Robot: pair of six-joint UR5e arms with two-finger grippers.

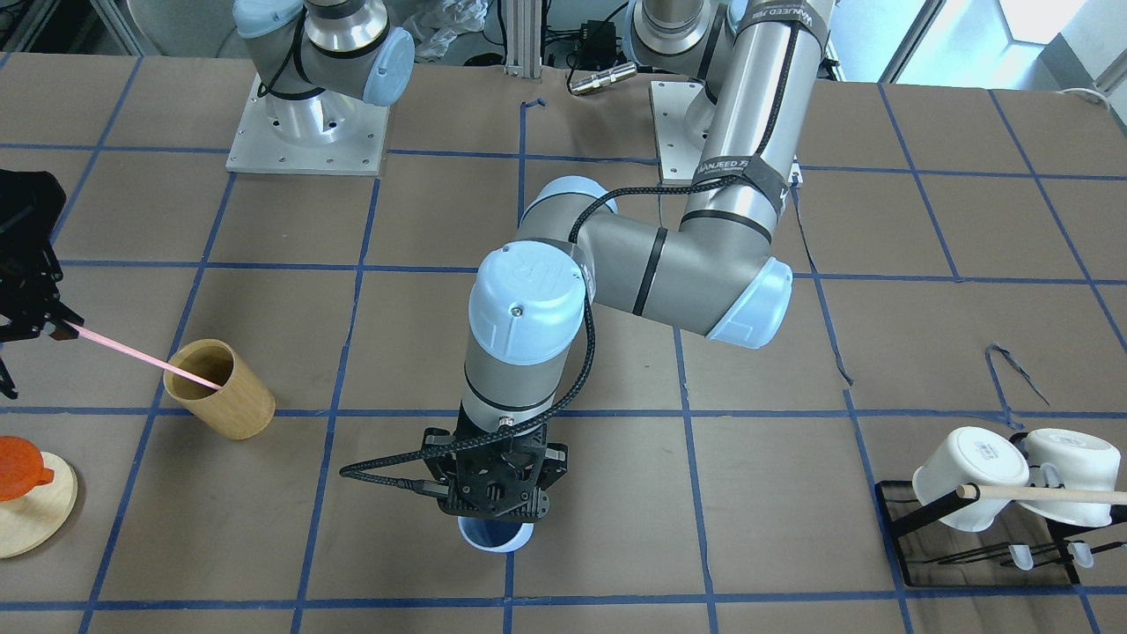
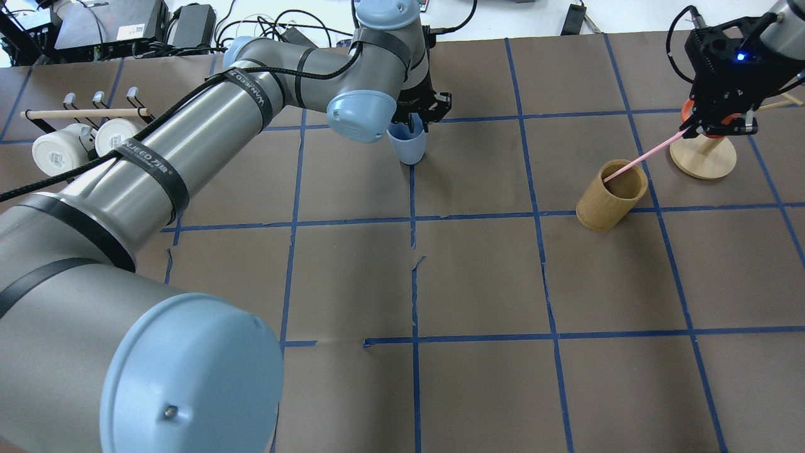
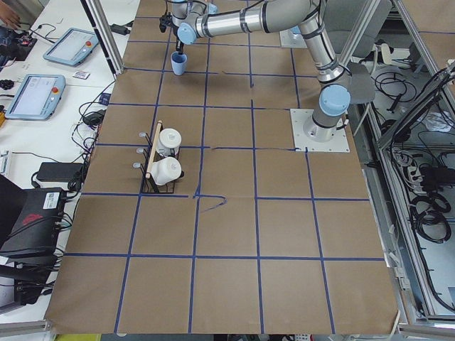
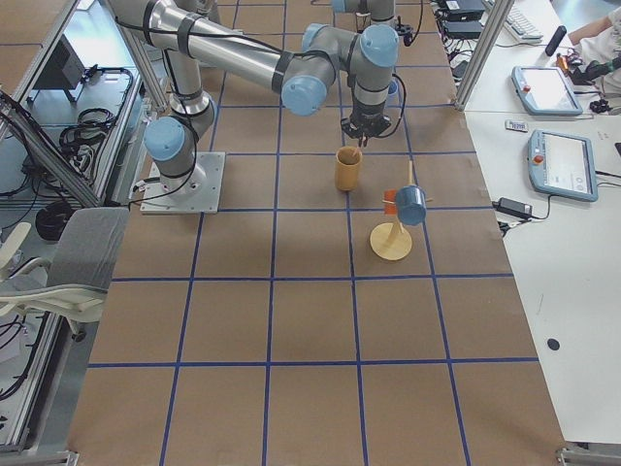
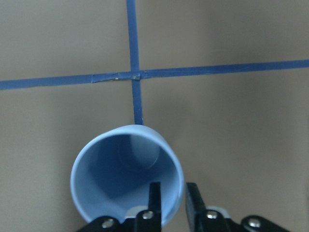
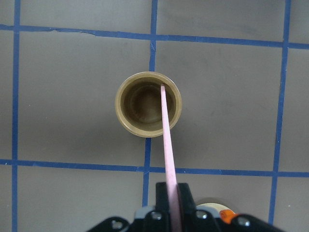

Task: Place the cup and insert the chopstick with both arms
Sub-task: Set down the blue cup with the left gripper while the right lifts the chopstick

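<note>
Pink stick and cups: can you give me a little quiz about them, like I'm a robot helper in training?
1. True or false: the left gripper grips the blue cup by its rim.
2. The pink chopstick in the right gripper aims at: A) the blue cup, B) the wooden cup, C) the white mugs.
3. How many white mugs hang on the wooden rod?

Key: 1 false; 2 B; 3 two.
</note>
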